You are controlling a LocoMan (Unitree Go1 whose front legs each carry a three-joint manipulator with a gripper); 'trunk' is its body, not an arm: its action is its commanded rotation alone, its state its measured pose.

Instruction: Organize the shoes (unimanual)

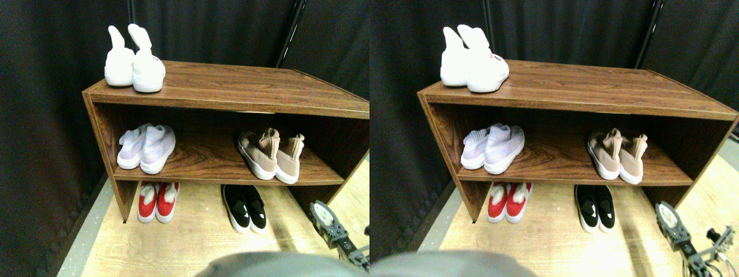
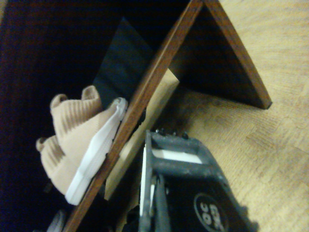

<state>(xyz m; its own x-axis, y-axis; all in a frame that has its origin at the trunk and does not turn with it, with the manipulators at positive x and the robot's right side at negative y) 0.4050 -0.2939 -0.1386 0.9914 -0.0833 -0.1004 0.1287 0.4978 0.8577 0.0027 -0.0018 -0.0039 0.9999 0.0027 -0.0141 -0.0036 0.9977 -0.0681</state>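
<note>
The shoes [image 1: 271, 154], a beige-tan knit pair with ribbed collars and white soles, stand side by side on the right of the middle shelf board [image 1: 213, 167], heels toward me. The wrist view shows them [image 2: 79, 137] from the side, soles against the shelf's front edge. My right gripper [image 1: 324, 216] hovers low over the floor, below and to the right of the pair and apart from it. It sits in front of the shelf's right side panel, and nothing shows in it.
The brown wooden shelf [image 1: 231, 86] carries a white high-collared pair [image 1: 134, 63] on its top left and a pale lilac-white pair [image 1: 147, 147] on the middle board's left. Beneath it, on the light wood floor, stand a red pair [image 1: 157, 201] and a black pair [image 1: 245, 206].
</note>
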